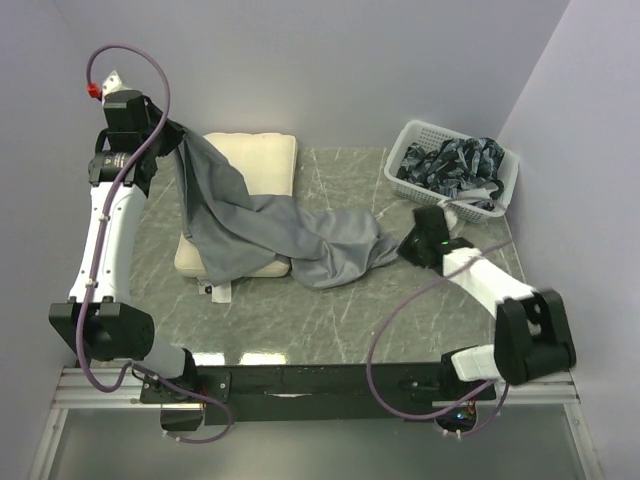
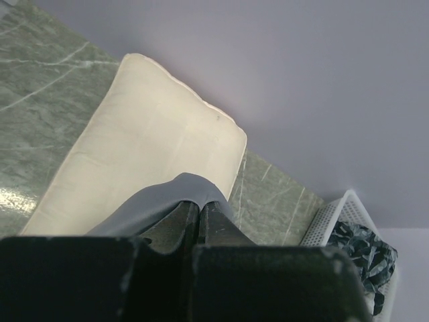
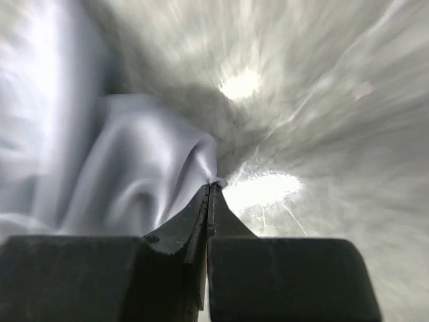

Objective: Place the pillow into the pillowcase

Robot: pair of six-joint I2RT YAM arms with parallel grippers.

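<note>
The cream pillow (image 1: 255, 160) lies flat at the back left of the table, also in the left wrist view (image 2: 134, 141). The grey pillowcase (image 1: 270, 225) drapes across it and trails right onto the table. My left gripper (image 1: 172, 135) is shut on the pillowcase's upper left edge (image 2: 181, 191) and holds it raised above the pillow. My right gripper (image 1: 405, 245) is shut on the pillowcase's right end (image 3: 154, 168), low near the table. A small white tag (image 1: 222, 293) lies on the table at the pillow's front edge.
A white plastic basket (image 1: 505, 165) with dark patterned cloth stands at the back right, also in the left wrist view (image 2: 335, 218). The table is green-grey marble (image 1: 330, 320), with lilac walls on three sides.
</note>
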